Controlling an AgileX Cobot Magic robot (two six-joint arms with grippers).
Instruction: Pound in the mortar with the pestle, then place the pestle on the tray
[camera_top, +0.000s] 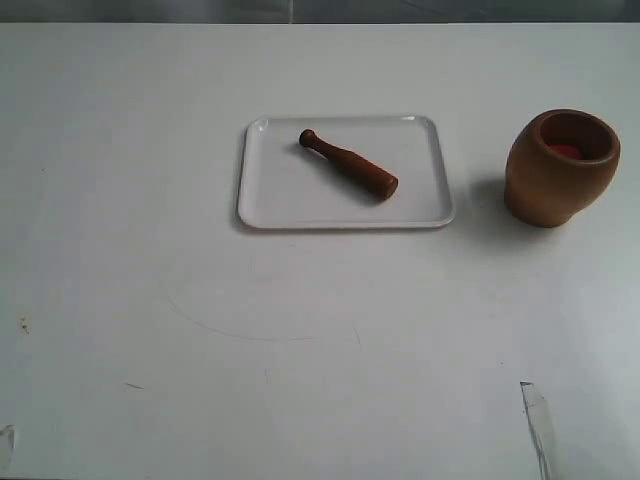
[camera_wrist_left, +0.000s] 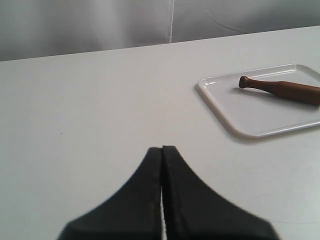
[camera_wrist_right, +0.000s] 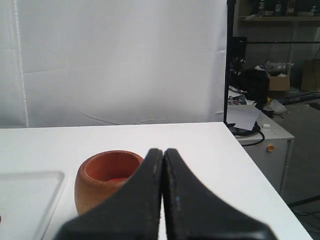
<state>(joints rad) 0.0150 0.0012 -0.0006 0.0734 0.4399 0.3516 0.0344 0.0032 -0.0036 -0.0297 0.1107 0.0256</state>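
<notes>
The white tray (camera_top: 345, 205) lies flat at mid-table, also in the left wrist view (camera_wrist_left: 260, 117). On it rests the dark reddish-brown pestle (camera_top: 348, 164) (camera_wrist_left: 280, 89), lying slantwise with its knobbed end toward the tray's far left corner. The light-brown mortar (camera_top: 560, 168) stands upright on the table to the right of the tray, something red inside it; the right wrist view shows it (camera_wrist_right: 100, 185) partly behind the fingers. My left gripper (camera_wrist_left: 162, 148) is shut and empty, well short of the tray. My right gripper (camera_wrist_right: 163, 150) is shut and empty, short of the mortar.
The white table (camera_top: 300, 350) spreads around the tray. A pale glint shows at its front right edge (camera_top: 537, 420). A white curtain (camera_wrist_right: 120, 60) hangs behind the table, and a cluttered side cabinet (camera_wrist_right: 260, 135) stands past the table's right edge.
</notes>
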